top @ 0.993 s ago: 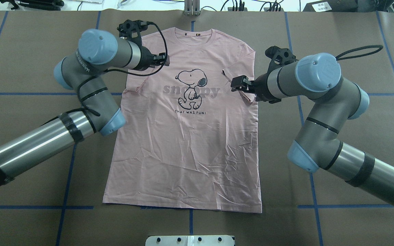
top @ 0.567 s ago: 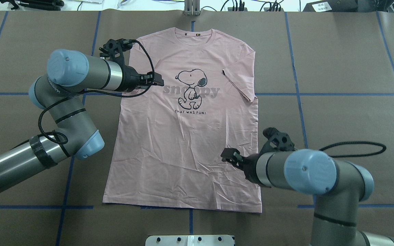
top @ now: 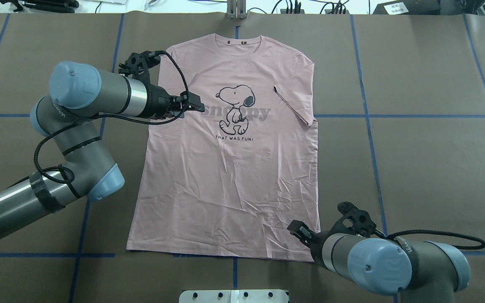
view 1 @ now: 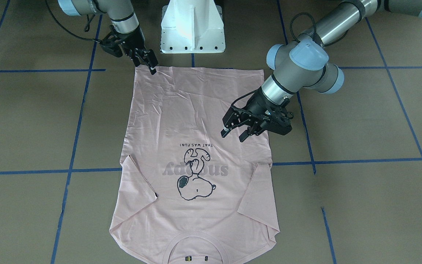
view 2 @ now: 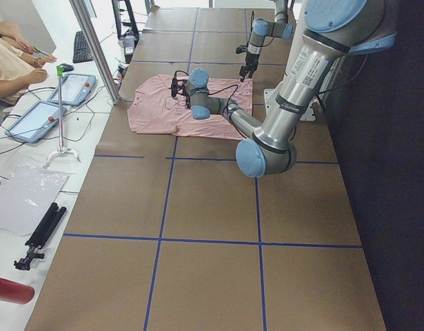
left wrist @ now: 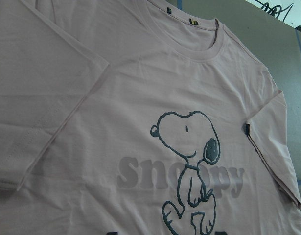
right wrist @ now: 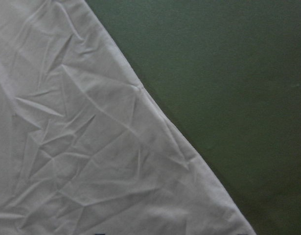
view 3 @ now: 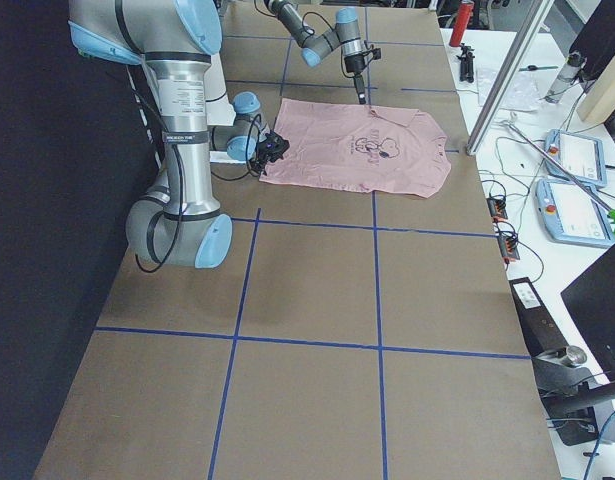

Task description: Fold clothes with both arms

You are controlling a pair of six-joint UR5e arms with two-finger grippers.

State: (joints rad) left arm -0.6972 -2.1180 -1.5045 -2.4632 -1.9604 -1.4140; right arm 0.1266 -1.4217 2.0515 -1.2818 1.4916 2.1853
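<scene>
The pale pink T-shirt [top: 225, 181] lies flat, print up, collar at the far side, with both sleeves folded in onto the chest. My left gripper [top: 196, 106] is open and empty, hovering over the shirt's left chest beside the dog print [top: 236, 107]. In the front view it [view 1: 234, 134] shows both fingers apart above the cloth. My right gripper [top: 299, 231] is open and empty, over the near right hem corner [view 1: 139, 69]. The right wrist view shows only wrinkled cloth [right wrist: 67, 147] and its edge.
The brown table cover [top: 415, 147] carries blue tape lines. The white pedestal base [view 1: 192, 25] stands at the near edge, just behind the hem. A metal post [top: 236, 8] stands beyond the collar. Operators and tablets [view 2: 60, 89] are past the table's far side.
My right gripper has moved from the folded right sleeve down to the near right hem corner. My left gripper has moved a little way down the chest. The shirt has not moved.
</scene>
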